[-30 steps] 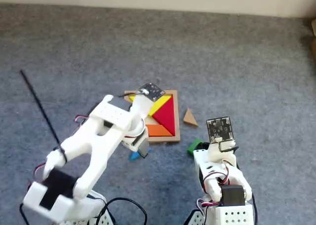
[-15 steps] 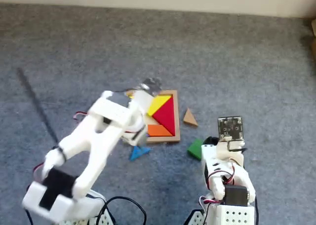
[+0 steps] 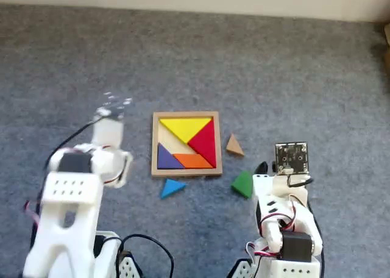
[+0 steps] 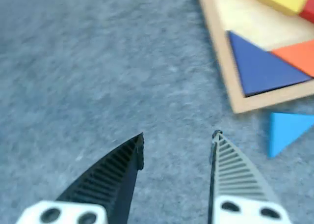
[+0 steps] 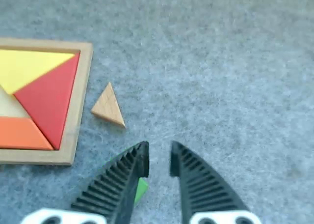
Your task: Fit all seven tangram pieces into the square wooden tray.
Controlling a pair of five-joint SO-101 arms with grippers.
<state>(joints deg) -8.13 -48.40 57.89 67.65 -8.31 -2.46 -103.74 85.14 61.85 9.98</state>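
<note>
Around the tray: three pieces lie loose on the grey table (image 3: 286,64). A wooden triangle (image 3: 234,145) sits just beside the rim of the tray (image 3: 186,114) at 3 o'clock. A green piece (image 3: 242,183) lies at 4 o'clock, and a light-blue triangle (image 3: 172,187) lies just off the rim at 6 o'clock.
In the way: the right arm's tip stands just beside the green piece, at that piece's 3 o'clock, and one of its fingers overlaps the piece in the right wrist view.
Left hand (image 4: 177,138): part open and holding nothing, over bare table at the tray's 9 o'clock, apart from the rim.
Right hand (image 5: 159,148): fingers only a slit apart with nothing between them, at the tray's 4 o'clock.
Change: a second ago the left arm lay across the tray and hid its 9 o'clock half. It has swung off to 9 o'clock, so the whole tray shows. The right arm has edged toward 3 o'clock and uncovered the green piece.
Tray contents: a yellow triangle (image 3: 183,128) lies along the 12 o'clock edge and a red triangle (image 3: 206,142) against the 3 o'clock edge. An orange piece (image 3: 194,161) lies along the 6 o'clock edge, and a dark-blue triangle (image 3: 166,157) fills the 7 o'clock corner. Bare wood runs from the 10 o'clock corner toward the middle.
</note>
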